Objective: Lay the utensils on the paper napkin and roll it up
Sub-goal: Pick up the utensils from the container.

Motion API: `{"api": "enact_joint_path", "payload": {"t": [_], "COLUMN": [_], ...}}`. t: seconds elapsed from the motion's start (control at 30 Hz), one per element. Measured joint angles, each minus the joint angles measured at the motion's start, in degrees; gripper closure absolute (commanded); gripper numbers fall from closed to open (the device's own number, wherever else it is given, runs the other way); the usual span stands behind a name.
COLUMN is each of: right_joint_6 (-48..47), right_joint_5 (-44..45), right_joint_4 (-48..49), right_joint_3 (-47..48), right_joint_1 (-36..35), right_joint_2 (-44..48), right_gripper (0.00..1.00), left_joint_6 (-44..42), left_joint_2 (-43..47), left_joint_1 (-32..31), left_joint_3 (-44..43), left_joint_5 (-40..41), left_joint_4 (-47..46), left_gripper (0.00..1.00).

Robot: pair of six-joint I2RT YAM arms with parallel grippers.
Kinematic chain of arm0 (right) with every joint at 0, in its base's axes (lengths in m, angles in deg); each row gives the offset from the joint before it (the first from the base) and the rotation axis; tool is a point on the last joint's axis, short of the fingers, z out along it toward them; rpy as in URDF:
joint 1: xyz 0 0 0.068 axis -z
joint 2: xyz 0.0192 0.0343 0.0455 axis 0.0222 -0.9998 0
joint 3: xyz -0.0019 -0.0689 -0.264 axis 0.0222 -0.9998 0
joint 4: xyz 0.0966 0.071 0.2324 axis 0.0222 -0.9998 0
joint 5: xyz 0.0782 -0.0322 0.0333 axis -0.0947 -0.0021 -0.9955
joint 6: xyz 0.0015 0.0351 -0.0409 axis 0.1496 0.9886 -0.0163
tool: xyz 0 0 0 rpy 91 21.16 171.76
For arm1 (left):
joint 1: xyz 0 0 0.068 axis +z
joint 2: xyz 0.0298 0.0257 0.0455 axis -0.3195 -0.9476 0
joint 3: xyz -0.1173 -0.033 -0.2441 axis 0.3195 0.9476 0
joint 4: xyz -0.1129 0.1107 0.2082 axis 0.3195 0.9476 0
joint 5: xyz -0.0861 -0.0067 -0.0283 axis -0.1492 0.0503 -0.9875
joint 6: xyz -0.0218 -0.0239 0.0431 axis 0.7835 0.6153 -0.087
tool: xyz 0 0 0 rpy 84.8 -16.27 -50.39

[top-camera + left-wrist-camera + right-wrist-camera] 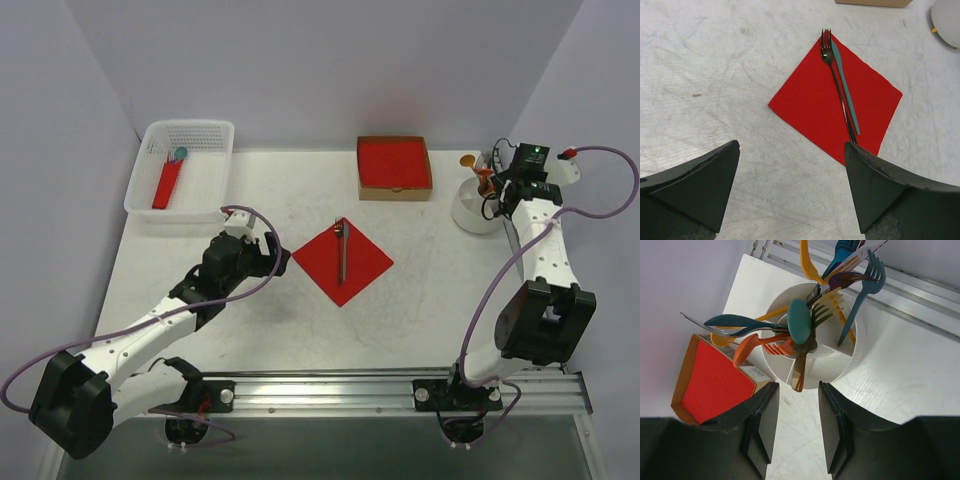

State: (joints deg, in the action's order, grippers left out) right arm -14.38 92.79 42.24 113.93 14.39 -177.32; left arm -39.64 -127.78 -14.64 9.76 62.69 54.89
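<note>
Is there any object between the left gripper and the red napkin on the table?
Nothing visible. The left gripper, open, is close to the nearest corner of the paper napkin, with only bare table between them. A fork and a teal utensil lie on the napkin, beyond that corner.

White arms [150, 335], black joints [545, 320] (purple cables [603, 148])

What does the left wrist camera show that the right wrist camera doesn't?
Only the left wrist view shows the red napkin lying flat with a dark fork and a slim teal piece on it. Only the right wrist view shows the colourful cutlery. Both catch the white cup and the cardboard box.
</note>
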Motion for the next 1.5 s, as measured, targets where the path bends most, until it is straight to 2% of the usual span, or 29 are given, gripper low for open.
{"api": "enact_joint_path", "payload": {"t": [0.43,0.6,0.83,1.3,1.5], "right_joint_6": [1.88,2.14,2.32,3.13,3.41], "right_joint_5": [-1.60,-1.60,-1.60,-1.70,-1.62], "right_joint_4": [1.57,2.49,2.60,2.62,2.54], "right_joint_3": [1.18,1.18,1.16,0.17,0.13], "right_joint_1": [0.07,0.07,0.07,0.07,0.28], "right_joint_2": [-3.02,-3.58,-3.67,-3.63,-3.28], "right_gripper": [0.66,0.73,0.73,0.94,0.98], "left_joint_6": [-0.17,-0.17,-0.20,-0.22,-0.22], "left_joint_2": [-1.62,-1.84,-2.23,-2.47,-2.64], "left_joint_1": [0.00,0.00,0.00,0.00,0.00], "left_joint_3": [0.00,0.00,0.00,0.00,0.00], "left_joint_5": [0.00,0.00,0.00,0.00,0.00], "left_joint_4": [-0.83,-0.85,-0.87,-0.85,-0.85], "left_gripper": [0.06,0.06,0.06,0.06,0.06]}}
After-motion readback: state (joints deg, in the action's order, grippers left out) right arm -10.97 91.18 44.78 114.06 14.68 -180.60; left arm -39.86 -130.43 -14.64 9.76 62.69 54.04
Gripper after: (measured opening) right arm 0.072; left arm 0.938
